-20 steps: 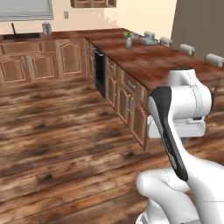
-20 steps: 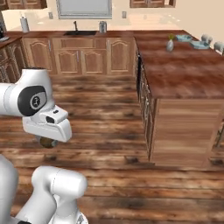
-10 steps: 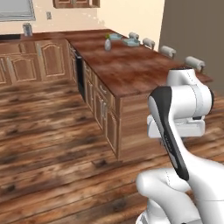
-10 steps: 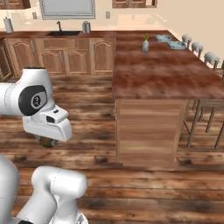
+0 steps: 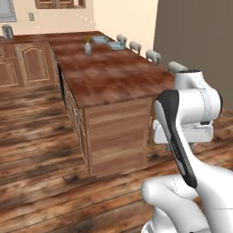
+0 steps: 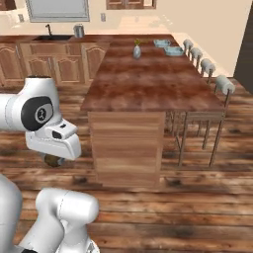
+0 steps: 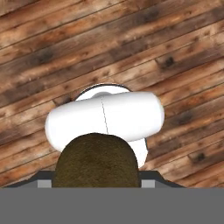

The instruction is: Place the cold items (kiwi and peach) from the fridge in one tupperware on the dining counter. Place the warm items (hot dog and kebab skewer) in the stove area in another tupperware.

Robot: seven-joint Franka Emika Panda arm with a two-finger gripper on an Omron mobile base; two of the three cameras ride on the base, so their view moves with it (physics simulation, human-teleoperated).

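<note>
A dark olive-brown kiwi (image 7: 96, 162) sits between my gripper's (image 7: 96, 183) fingers in the hand view, with the plank floor below it. In the right base view the kiwi (image 6: 52, 160) hangs under the white hand, low at the left, and the gripper (image 6: 52, 158) is shut on it. The dining counter (image 5: 113, 75) (image 6: 148, 81) is a long reddish-brown slab ahead of me, its near end about a metre off. Two pale blue tupperware boxes (image 5: 99, 39) (image 5: 116, 45) lie at its far end, also seen as tupperware (image 6: 161, 43) (image 6: 174, 50) in the right base view.
A small vase (image 5: 88, 48) (image 6: 137, 51) stands beside the boxes. Cushioned stools (image 5: 177, 67) (image 6: 225, 85) line the counter's right side. Wood cabinets with a sink (image 6: 52, 38) run along the back wall. Open plank floor (image 5: 36, 154) lies left of the counter.
The whole scene has shifted: the base has driven sideways to the right, so the dining counter now stands nearer and more centred. The arm keeps its pose with the kiwi held.
</note>
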